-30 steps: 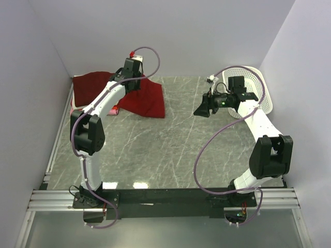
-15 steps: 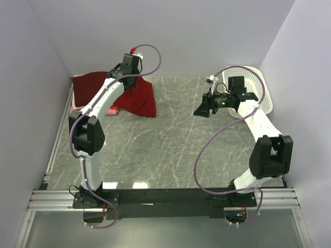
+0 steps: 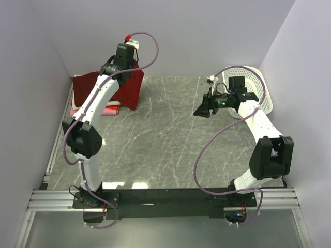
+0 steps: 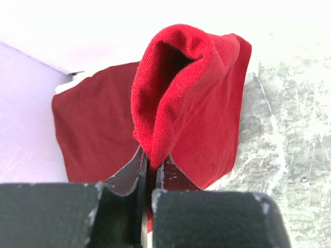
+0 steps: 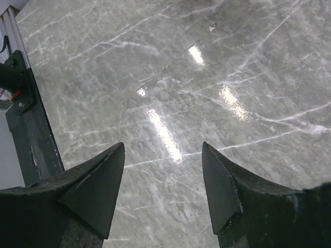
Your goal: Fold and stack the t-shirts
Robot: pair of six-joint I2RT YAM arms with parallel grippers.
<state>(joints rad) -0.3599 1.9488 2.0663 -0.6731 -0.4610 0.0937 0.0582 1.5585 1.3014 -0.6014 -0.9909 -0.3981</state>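
Left arm swings up and back toward the far-left corner over this last second, and the red t-shirt (image 3: pixel 130 89), which was spread across the marble a moment ago, comes off the table with it and now hangs in a narrow drape. Starting at the near edge, both arm bases sit on the dark rail (image 3: pixel 165 197), and the grey veined table (image 3: pixel 155 150) stretches away from them with light glare on its surface. Mid-table on the right, the right gripper (image 5: pixel 163 150) hovers above the stone with its jaws spread wide and nothing between them; its wrist view shows only bare marble through the gap. Further back on the left, the left gripper (image 4: pixel 147 164) is clamped tight on a folded-over edge of the red t-shirt, the cloth bulging up in a rounded loop just past the fingertips and falling away to the table beyond. Behind that, in the far-left corner, a dark maroon shirt (image 3: pixel 85 85) lies against the wall, and a pink shirt (image 3: pixel 111 110) peeks out on the table just beside the left arm's forearm. Far right, well apart from all the cloth, the white perforated basket (image 3: pixel 256 82) leans tilted against the side wall behind the right arm.
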